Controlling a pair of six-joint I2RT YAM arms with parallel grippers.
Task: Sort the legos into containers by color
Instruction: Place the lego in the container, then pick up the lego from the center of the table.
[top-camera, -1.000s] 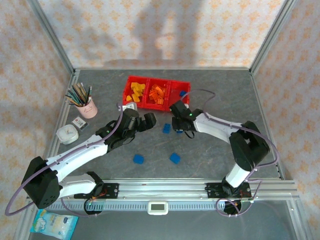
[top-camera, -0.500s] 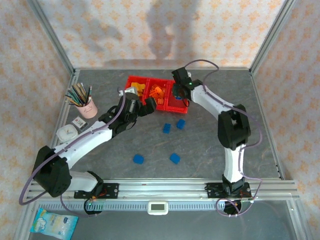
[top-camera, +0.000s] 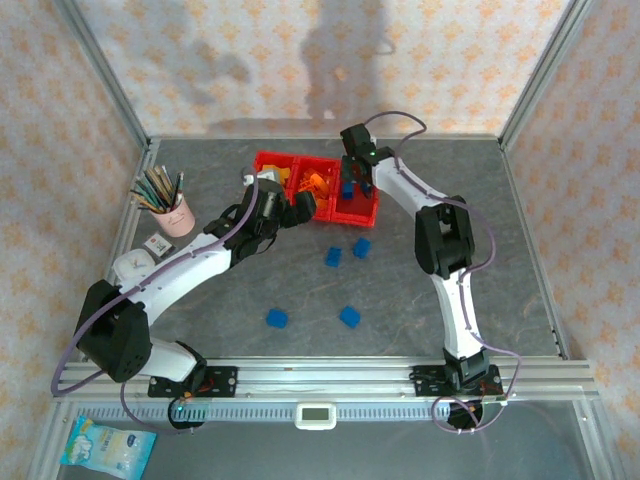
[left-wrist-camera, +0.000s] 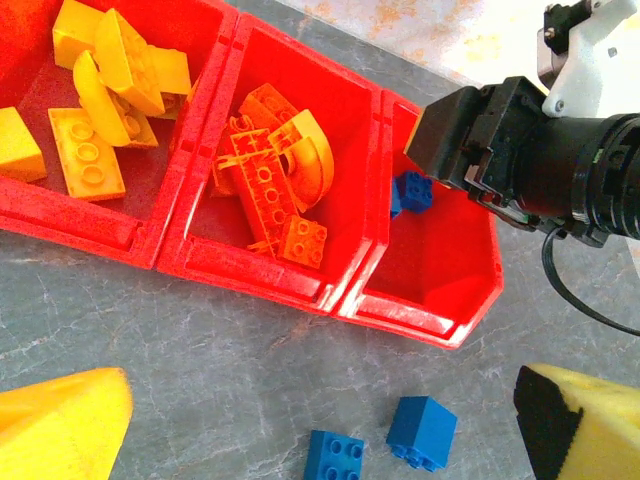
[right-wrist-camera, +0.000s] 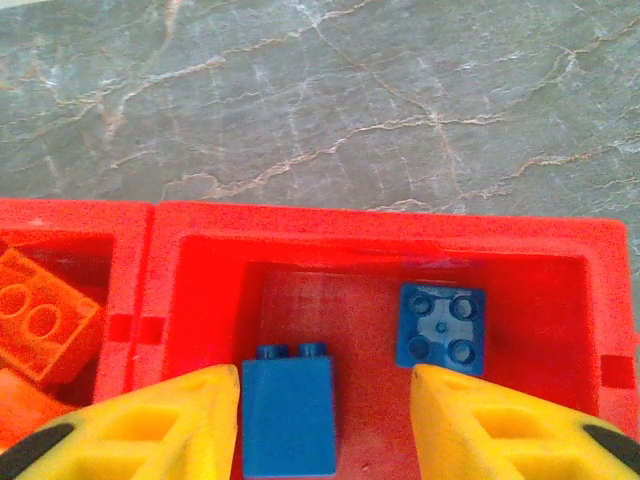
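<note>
Release confirmed: right pincer (right-wrist-camera: 325, 400), shut a second ago, is now parted; blue lego (right-wrist-camera: 289, 415) is dropped into container (right-wrist-camera: 380, 235) beneath it, counted sorted. Left pincer (left-wrist-camera: 320, 425) is held apart.

No legible text anywhere, print on the blue packet (top-camera: 105, 447) too small to read

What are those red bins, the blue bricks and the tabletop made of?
Red bins: probably moulded plastic, with grainy matt walls. Blue bricks: smooth, slightly glossy plastic with moulded studs. Tabletop: looks like grey veined stone, maybe only a printed sheet.
</note>
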